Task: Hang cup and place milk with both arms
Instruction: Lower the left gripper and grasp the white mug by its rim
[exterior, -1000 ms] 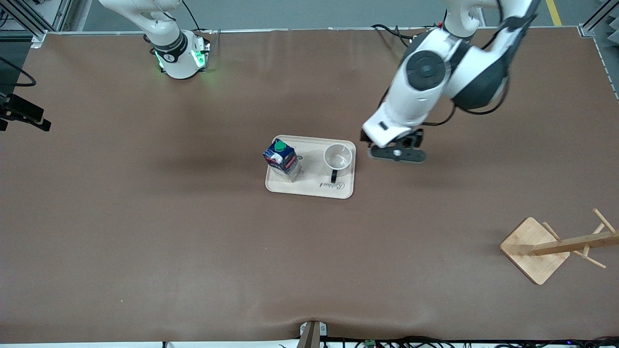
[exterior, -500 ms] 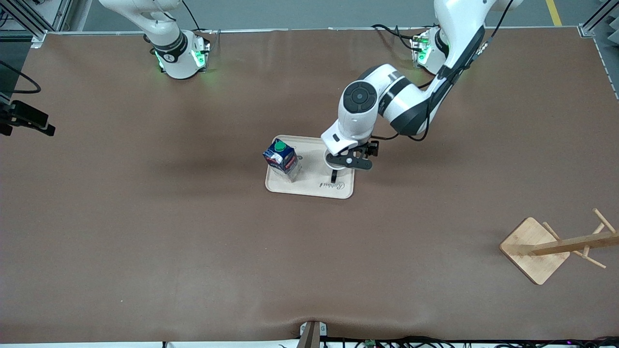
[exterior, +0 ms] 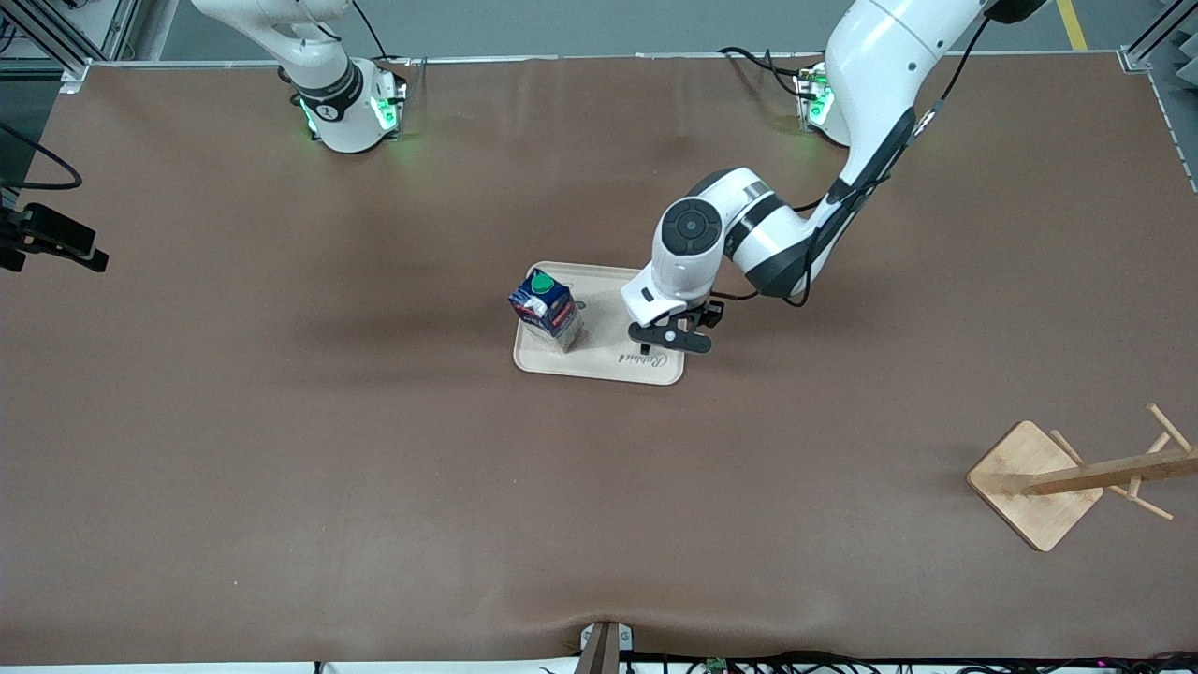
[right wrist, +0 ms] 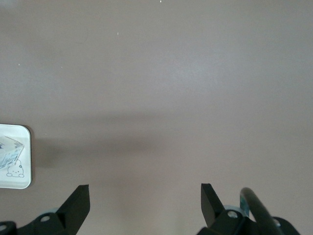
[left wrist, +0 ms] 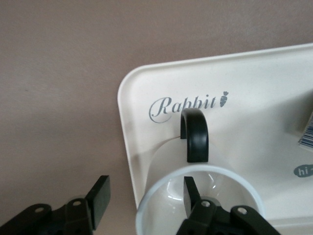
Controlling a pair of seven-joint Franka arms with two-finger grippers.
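The cup (left wrist: 165,166), a white mug with a black handle (left wrist: 195,134), stands on the cream tray (exterior: 599,329) at its left arm's end. My left gripper (left wrist: 144,196) is low over it and open. One finger (left wrist: 190,192) is inside the mug and the other (left wrist: 99,197) outside, with the wall between them untouched. In the front view the left hand (exterior: 669,335) covers the mug. The milk (exterior: 546,304), a dark blue carton with a green cap, stands upright at the tray's other end. My right gripper (right wrist: 145,198) waits open over bare table.
A wooden cup rack (exterior: 1076,473) with pegs lies near the front camera at the left arm's end of the table. The tray's corner (right wrist: 14,156) shows in the right wrist view. Brown table surrounds the tray.
The left arm swung in from beside the tray to over the cup and came down, one finger entering the mug. Its jaws have narrowed. The right gripper stays as it was.
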